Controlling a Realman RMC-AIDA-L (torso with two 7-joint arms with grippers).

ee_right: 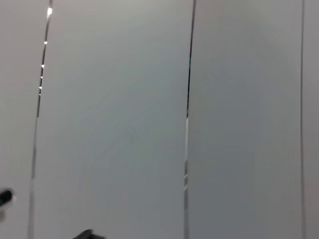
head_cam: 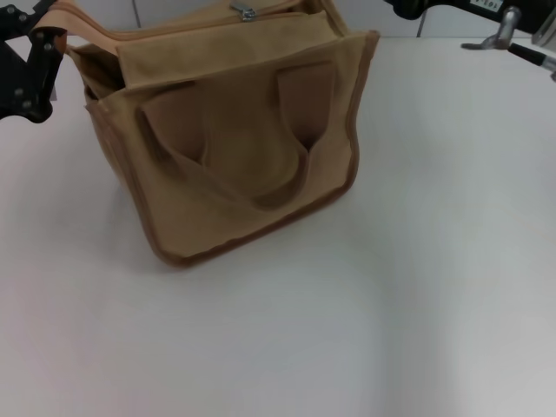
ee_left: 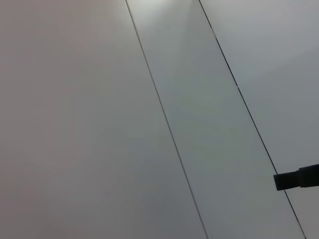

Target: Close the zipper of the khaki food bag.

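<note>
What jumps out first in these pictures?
A boxy khaki food bag stands on the white table, its strap handles facing the camera. The silver zipper pull glints on its top. The left end effector sits at the bag's left corner.

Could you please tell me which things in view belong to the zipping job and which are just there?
For the job:
khaki food bag
zipper, silver pull at the top panel
left pincer, at the bag's left corner

Just there:
white table
right pincer, off at the far right
</note>
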